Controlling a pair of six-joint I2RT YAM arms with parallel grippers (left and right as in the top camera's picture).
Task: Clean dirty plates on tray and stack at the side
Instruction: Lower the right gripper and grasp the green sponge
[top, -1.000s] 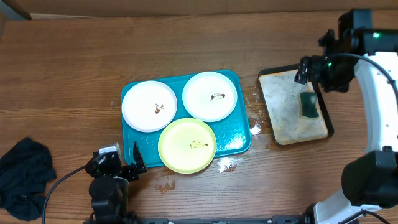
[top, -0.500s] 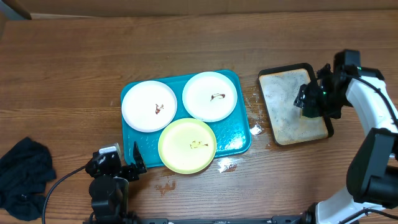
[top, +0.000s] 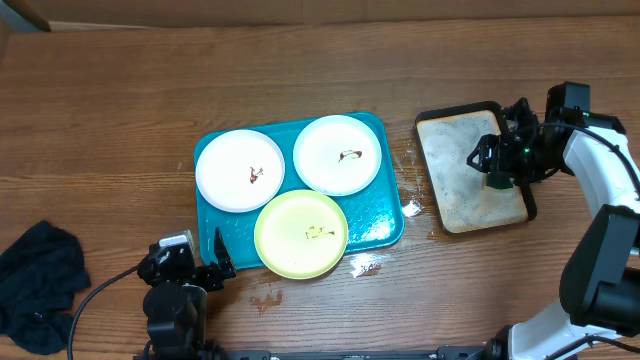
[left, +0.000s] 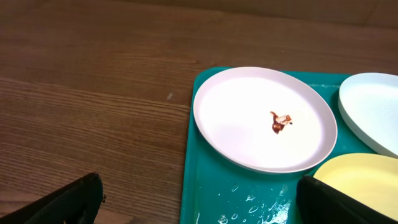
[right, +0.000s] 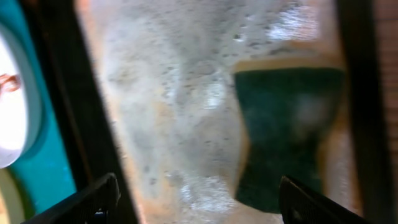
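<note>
**item 1, right gripper** (top: 494, 166): the only entry w/ change.
- 1 s ago it sits high at the far-right edge.
- half a sec ago it is down over the soapy tray (top: 452, 170).
- now it sits a touch further in, low over the sponge (top: 497, 181).
- fingers are spread wide and hold nothing.
- in the wrist view the sponge (right: 286, 137) lies btwn them, closer to one finger. can't tell if a pad touches it.

**item 2, sponge:** green, flat on the right half of the soapy tray, suds around it.

**item 3, plates, qty 3:** pos. unchanged, all on the tray (top: 388, 236), none stacked.
- left white plate (top: 240, 170): red-brown smear at centre.
- right white plate (top: 338, 153): small dark smear.
- yellow-green plate (top: 301, 234): yellowish smear. it sits at the near rim, edges close to both whites.

**item 4, tray:** turquoise, mid-table, wet sheen on the bare right part. droplets on the table (top: 300, 70) just beside it.

**item 5, left gripper** (left: 199, 205): no change, parked by the tray's near-left corner. fingers are wide apart and empty, looking at the left white plate (left: 264, 118).

**item 6, dark cloth** (top: 35, 285): bunched at the near-left of the table, well apart from the tray.

**note (judgement):**
- the descent means the step in hand is fetching the sponge.
- scrubbing hasn't begun, so 0 of 3 plates are cleaned and the stack isn't started.
- next move calls for closing squarely on the sponge, then carrying it across to the tray.
- risk: a wet, soft sponge may slip or drag suds.
</note>
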